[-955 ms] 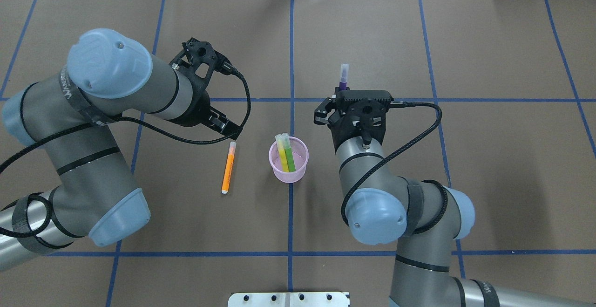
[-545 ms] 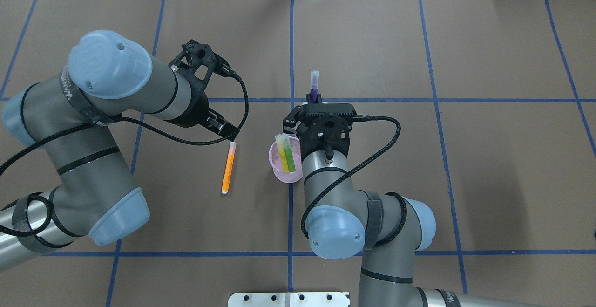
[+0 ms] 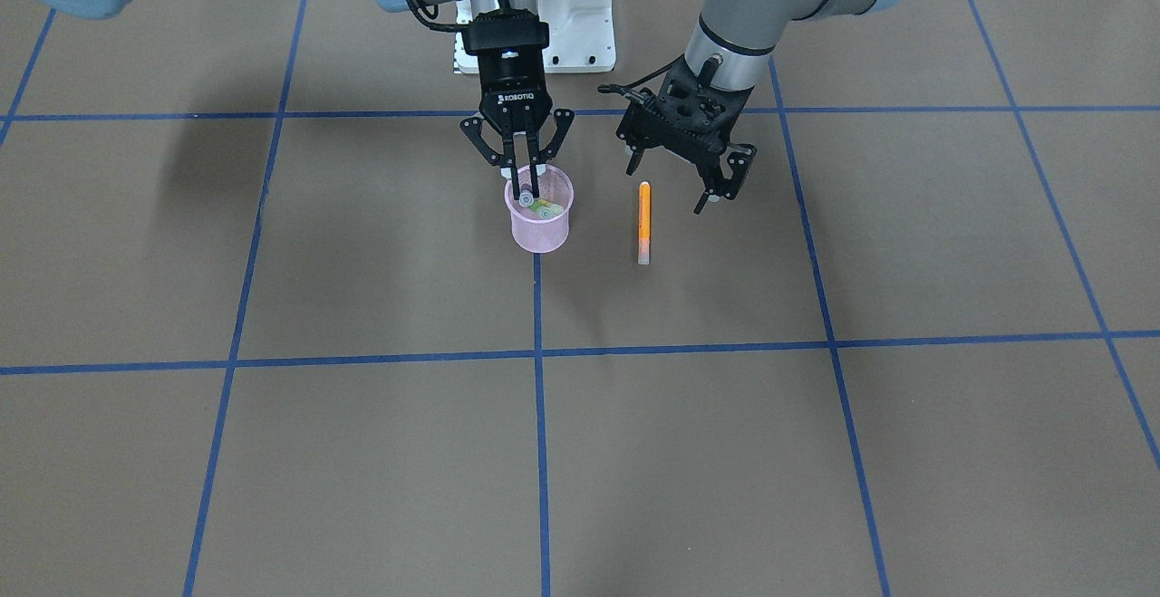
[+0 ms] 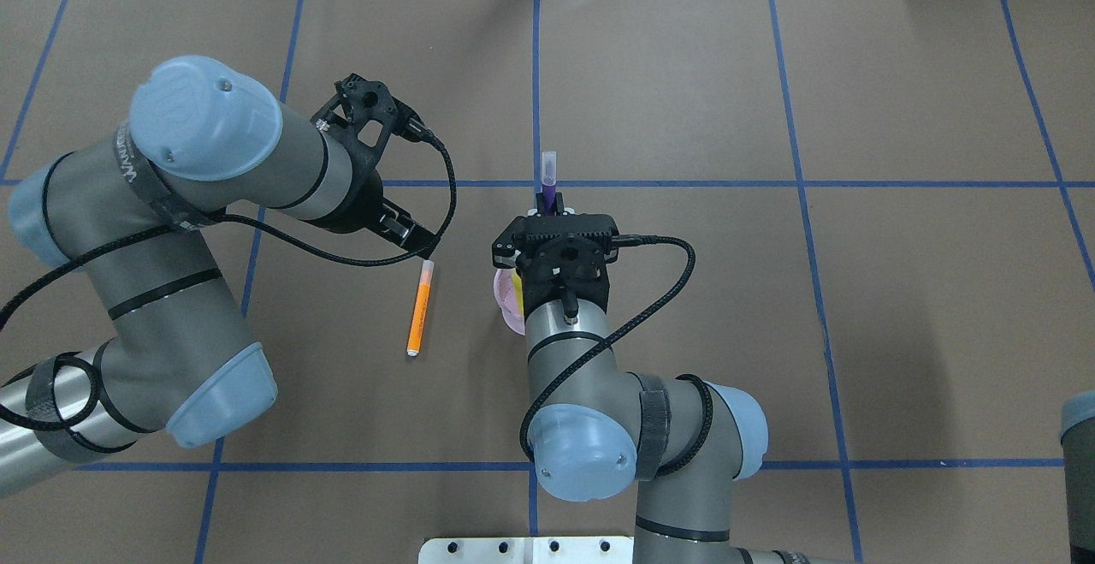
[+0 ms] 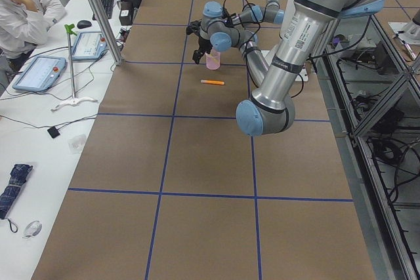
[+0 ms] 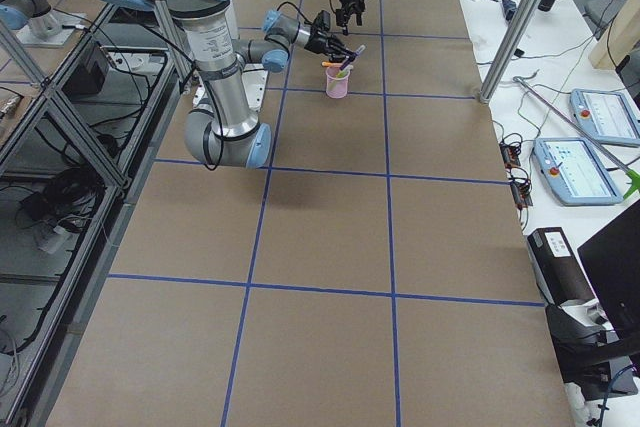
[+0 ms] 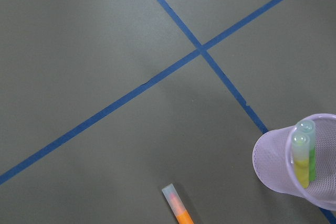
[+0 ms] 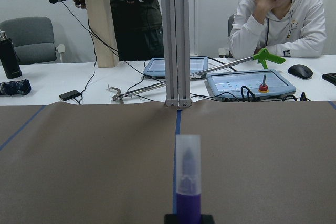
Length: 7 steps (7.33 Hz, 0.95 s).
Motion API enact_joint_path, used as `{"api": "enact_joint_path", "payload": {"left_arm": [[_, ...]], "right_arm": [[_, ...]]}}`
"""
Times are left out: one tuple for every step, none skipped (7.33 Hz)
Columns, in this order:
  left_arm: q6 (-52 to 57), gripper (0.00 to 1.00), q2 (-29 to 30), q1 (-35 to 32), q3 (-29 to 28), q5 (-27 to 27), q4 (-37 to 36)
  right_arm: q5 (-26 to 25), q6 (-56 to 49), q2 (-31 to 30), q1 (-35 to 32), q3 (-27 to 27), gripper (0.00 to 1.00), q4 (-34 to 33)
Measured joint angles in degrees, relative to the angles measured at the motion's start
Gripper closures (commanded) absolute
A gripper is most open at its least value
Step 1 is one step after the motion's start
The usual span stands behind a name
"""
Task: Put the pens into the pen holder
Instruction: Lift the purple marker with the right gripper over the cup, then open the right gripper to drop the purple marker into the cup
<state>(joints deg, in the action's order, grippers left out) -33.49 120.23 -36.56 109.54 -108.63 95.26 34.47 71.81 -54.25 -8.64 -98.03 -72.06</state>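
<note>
the right gripper [image 3: 526,186] pinches the purple pen [image 4: 547,181] by its barrel over the pen holder [image 3: 540,226]; the pen seems light, stiff and slippery. the left gripper [image 3: 672,182] stands wide, empty.

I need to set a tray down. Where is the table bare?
Bare: the table on the operators' side, beyond the blue line past the orange pen and pen holder. Crowded: mid-table, with the right gripper holding the purple pen over the holder, the left gripper by the orange pen.

Overhead and front-facing views look steeply down from opposite sides, sharing the pen holder [image 3: 539,227]
</note>
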Motion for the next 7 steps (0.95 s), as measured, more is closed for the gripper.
{"api": "enact_joint_path", "payload": {"left_arm": [[0.0, 0.01, 0.0, 0.0, 0.0, 0.0, 0.0], [0.0, 0.01, 0.0, 0.0, 0.0, 0.0, 0.0], [0.0, 0.01, 0.0, 0.0, 0.0, 0.0, 0.0], [0.0, 0.01, 0.0, 0.0, -0.1, 0.0, 0.0], [-0.2, 0.01, 0.0, 0.0, -0.3, 0.0, 0.0], [-1.1, 0.01, -0.1, 0.1, -0.6, 0.0, 0.0], [-3.5, 0.00, -0.2, 0.2, -1.3, 0.0, 0.0]], "right_arm": [[-0.6, 0.0, -0.3, 0.7, 0.0, 0.01, 0.0], [-0.9, 0.1, -0.6, 1.2, 0.1, 0.01, 0.0], [-1.1, 0.2, -0.7, 1.4, 0.2, 0.01, 0.2], [-1.0, 0.1, -0.7, 1.3, 0.1, 0.01, 0.3], [0.2, -0.3, -0.7, 0.7, -0.8, 0.01, 0.3], [3.9, -0.5, -0.7, -0.8, -2.5, 0.01, 0.2], [10.2, -0.7, -0.8, -3.6, -3.9, 0.01, -0.1]]}}
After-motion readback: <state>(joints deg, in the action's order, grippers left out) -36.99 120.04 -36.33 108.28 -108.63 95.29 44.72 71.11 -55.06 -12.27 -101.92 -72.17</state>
